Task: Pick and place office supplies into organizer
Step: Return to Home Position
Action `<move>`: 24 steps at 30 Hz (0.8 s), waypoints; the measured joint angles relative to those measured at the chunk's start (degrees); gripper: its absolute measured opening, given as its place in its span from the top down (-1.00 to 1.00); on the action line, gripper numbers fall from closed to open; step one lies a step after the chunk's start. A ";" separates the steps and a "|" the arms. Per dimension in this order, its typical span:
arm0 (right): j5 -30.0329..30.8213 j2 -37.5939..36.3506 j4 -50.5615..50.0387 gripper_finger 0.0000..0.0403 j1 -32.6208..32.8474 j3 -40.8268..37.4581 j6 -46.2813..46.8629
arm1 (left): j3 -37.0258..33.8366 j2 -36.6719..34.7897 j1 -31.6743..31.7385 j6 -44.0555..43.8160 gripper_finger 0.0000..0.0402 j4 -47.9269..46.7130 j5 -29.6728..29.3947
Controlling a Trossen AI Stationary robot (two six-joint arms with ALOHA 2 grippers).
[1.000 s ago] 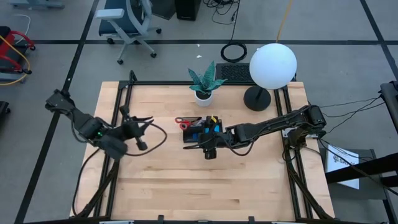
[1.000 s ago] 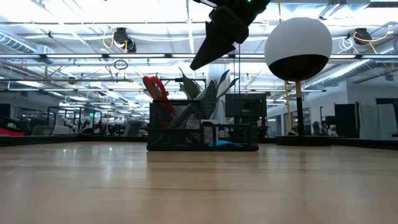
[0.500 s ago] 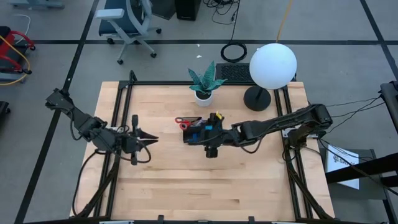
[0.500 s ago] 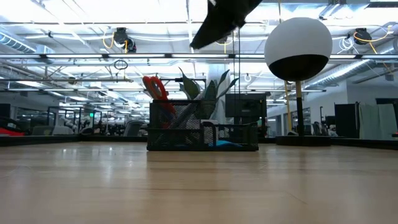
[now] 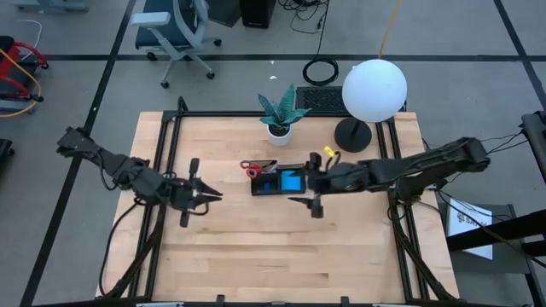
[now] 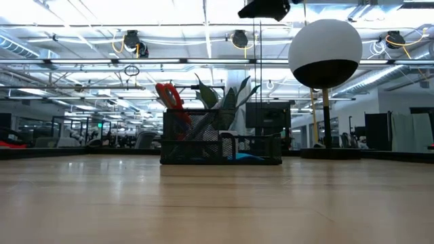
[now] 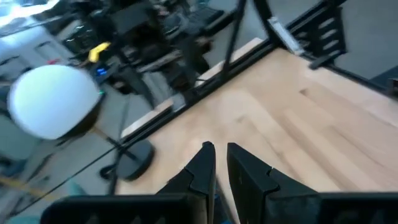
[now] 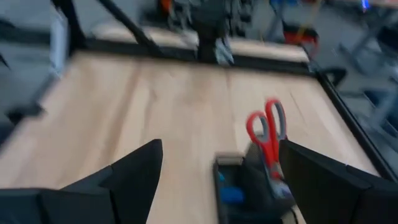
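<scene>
Right claw (image 8: 221,149) gapes empty near the tray (image 5: 254,187); left claw (image 7: 217,155) pinched together, empty; tray contents mostly blurred.

Scissors (image 6: 169,97) blades hidden behind the organizer (image 6: 220,146) mesh wall, other contents too small to tell from overhead, right end effector (image 6: 266,8) cut off above it
</scene>
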 joint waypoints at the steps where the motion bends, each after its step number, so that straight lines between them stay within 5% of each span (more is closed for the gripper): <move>1: -1.85 -1.78 3.64 -0.54 -0.64 -2.59 0.10 | 0.00 0.09 1.21 0.16 0.75 0.08 2.13; 5: -9.30 -7.93 13.99 -0.54 -3.41 -11.22 -0.01 | 0.00 0.96 6.08 -0.76 0.75 1.97 4.32; 11: -9.65 -12.30 17.20 -0.54 -7.11 -16.86 0.37 | 0.07 4.40 13.65 -3.43 0.75 4.66 5.16; 17: -13.74 -12.05 17.83 -0.53 -9.63 -18.24 0.31 | -4.90 5.67 22.00 -2.82 0.75 15.74 14.71; 24: -15.46 -12.00 19.49 -0.53 -10.35 -18.55 0.49 | -7.98 5.58 28.60 -7.33 0.75 18.66 11.73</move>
